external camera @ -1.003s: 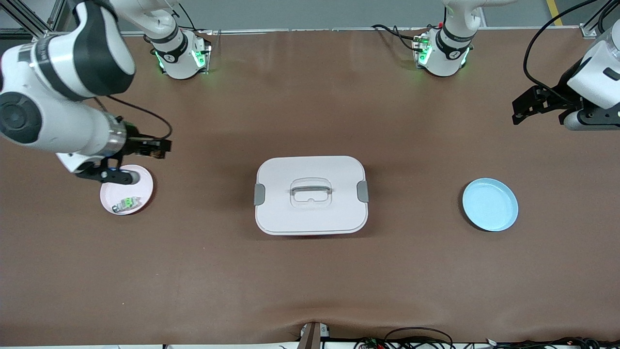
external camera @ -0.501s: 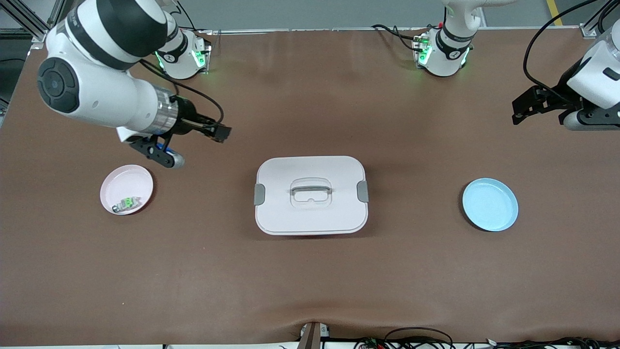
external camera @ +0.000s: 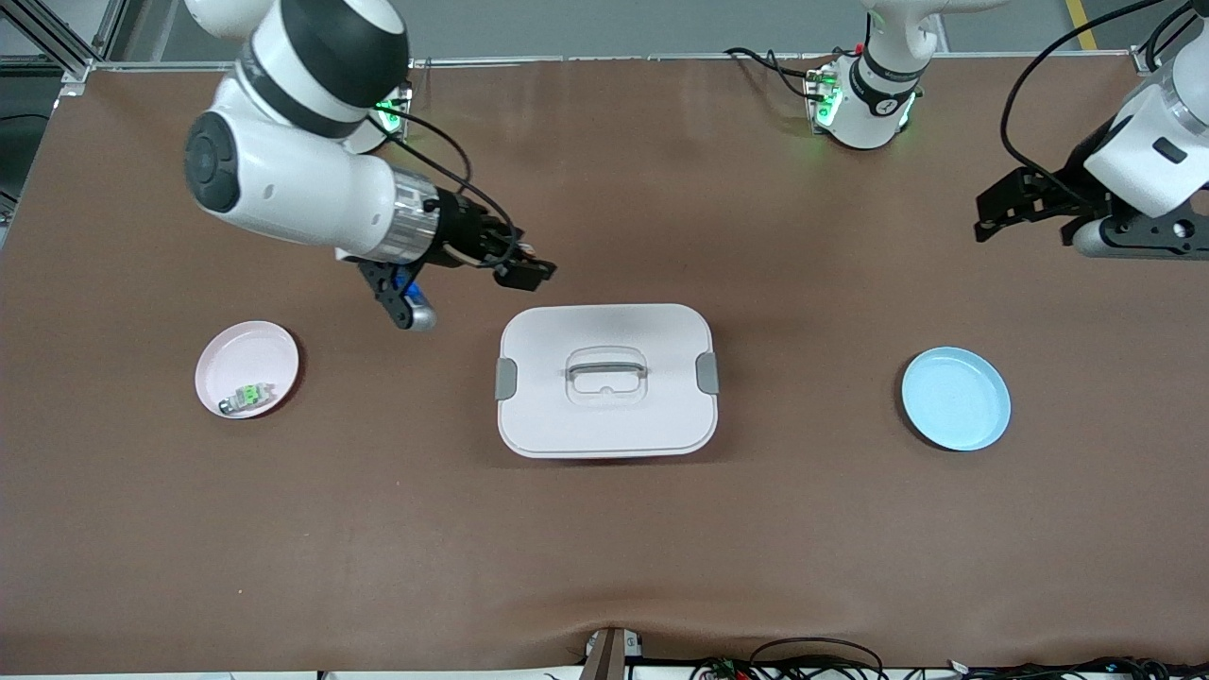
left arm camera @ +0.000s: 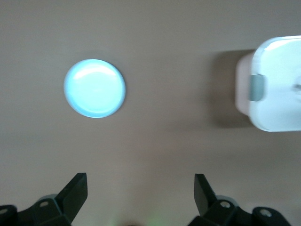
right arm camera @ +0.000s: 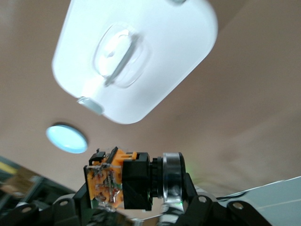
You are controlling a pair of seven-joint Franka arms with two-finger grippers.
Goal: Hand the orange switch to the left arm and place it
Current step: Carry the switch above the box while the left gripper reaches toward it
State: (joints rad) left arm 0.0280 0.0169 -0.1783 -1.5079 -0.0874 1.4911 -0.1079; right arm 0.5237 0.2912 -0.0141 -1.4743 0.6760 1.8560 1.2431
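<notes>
Robot lab/test cell: two white arms (external camera: pixel 312 179) bolted to brown-matted table (external camera: pixel 604 529), alu framing (external camera: pixel 57 42) at corner, loose cables (external camera: pixel 812 656) along edge.

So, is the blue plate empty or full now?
Empty: the blue plate shows only its bare inside, and the orange switch sits in the right pincer.

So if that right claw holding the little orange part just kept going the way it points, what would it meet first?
Probably nothing on the table. The right gripper, shut on the orange switch, is in the air by the white box's edge and points over its lid. Its height above the lid is hard to judge.
</notes>
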